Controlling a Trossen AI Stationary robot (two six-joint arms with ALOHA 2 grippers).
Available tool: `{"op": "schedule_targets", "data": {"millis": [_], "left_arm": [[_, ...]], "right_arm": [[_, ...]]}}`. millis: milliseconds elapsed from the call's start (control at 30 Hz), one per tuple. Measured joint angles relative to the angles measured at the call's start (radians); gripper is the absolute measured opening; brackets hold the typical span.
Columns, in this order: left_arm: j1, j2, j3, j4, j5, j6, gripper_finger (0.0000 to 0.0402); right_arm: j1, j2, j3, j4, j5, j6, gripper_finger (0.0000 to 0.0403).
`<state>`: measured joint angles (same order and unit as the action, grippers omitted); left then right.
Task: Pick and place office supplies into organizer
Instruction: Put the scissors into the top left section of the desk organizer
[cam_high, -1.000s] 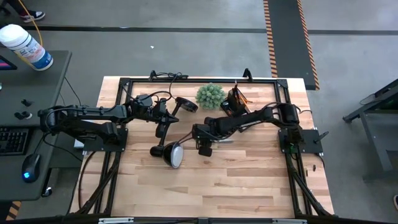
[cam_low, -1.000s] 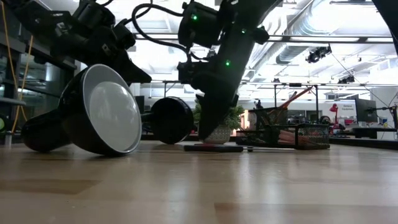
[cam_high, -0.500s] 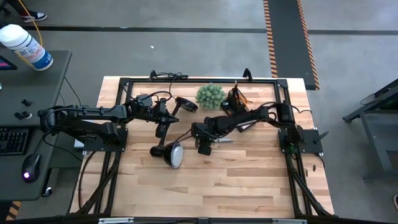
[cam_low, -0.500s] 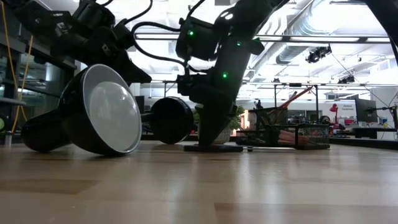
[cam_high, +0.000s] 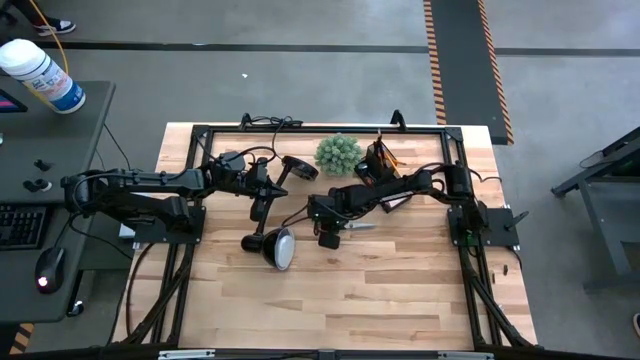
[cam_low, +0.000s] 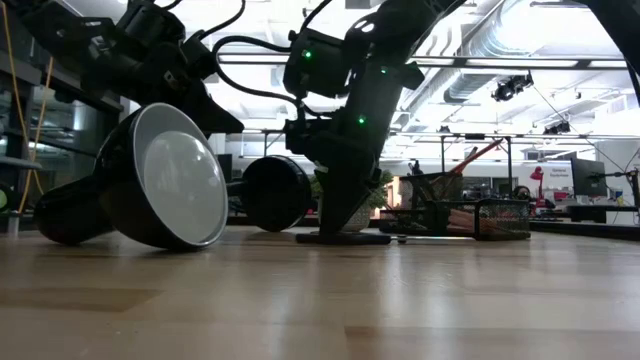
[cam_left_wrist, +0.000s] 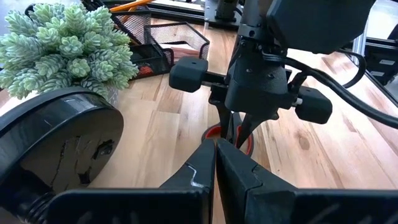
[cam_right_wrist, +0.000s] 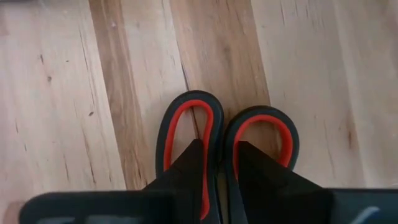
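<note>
At mid-tabletop (cam_high: 400, 280), the right hand (cam_high: 330, 232) points straight down, fingers clamped on the scissors (cam_right_wrist: 227, 146); left hand (cam_high: 262, 192) is shut.

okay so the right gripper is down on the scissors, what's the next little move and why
Probably finish closing, then lift straight up. The right gripper sits down on the red-handled scissors, fingers straddling the bar between the two loops, and the scissors lie flat on the table, away from the organizer.
</note>
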<state>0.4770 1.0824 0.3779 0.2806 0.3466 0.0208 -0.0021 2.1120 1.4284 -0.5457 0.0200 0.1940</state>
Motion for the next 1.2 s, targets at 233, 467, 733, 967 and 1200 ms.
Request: {"op": "schedule_targets", "data": {"millis": [233,467,733,967,1200], "left_arm": [[0.0,0.0,0.0,0.0,0.0,0.0,0.0003],[0.0,0.0,0.0,-0.003,0.0,0.0,0.0003],[0.0,0.0,0.0,-0.019,-0.001,0.012,0.0003],[0.0,0.0,0.0,-0.022,-0.002,0.019,0.0003],[0.0,0.0,0.0,-0.022,-0.002,0.02,0.0003]], "right_arm": [[0.001,0.006,0.045,-0.077,0.015,-0.001,0.0065],[0.019,0.01,0.185,-0.235,0.051,-0.009,0.0065],[0.069,0.008,0.378,-0.472,0.183,-0.012,0.0065],[0.104,0.005,0.531,-0.72,0.414,0.046,0.0065],[0.116,0.0,0.581,-0.905,0.581,0.145,0.0065]]}}
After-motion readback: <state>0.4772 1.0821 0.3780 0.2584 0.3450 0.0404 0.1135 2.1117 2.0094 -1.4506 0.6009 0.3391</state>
